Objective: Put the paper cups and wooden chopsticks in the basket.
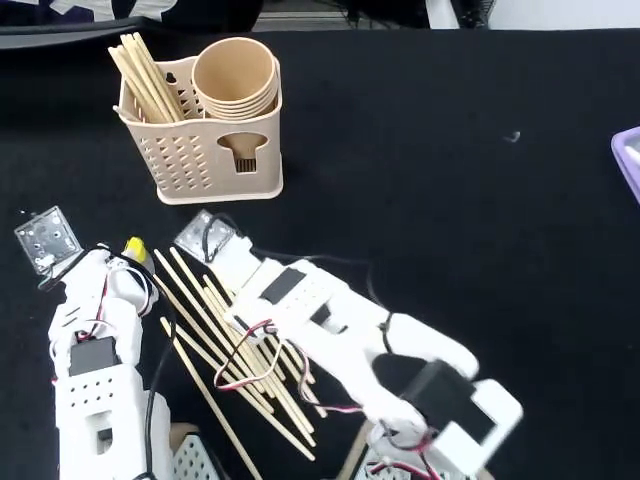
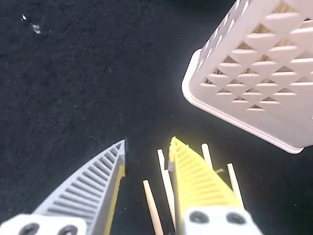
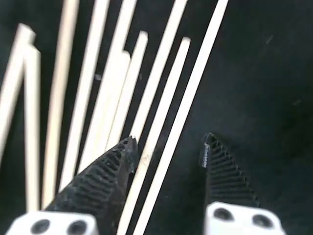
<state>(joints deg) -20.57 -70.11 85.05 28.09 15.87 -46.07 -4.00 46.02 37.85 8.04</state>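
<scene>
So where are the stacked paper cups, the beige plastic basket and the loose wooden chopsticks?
Stacked paper cups [image 1: 233, 70]: high view, top cup's inside.
Beige plastic basket [image 1: 190, 160]: high view, front wall.
Loose wooden chopsticks [image 1: 212, 330]: high view, pile's middle.

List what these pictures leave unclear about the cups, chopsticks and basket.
Loose chopsticks count: high view, the right arm lies across the pile.
Paper cups count: high view, the basket wall hides the nested stack below the rims.
Basket contents: left wrist view, the wall and the frame edge cut them off.
Purple object: high view, cut off by the right edge.
</scene>
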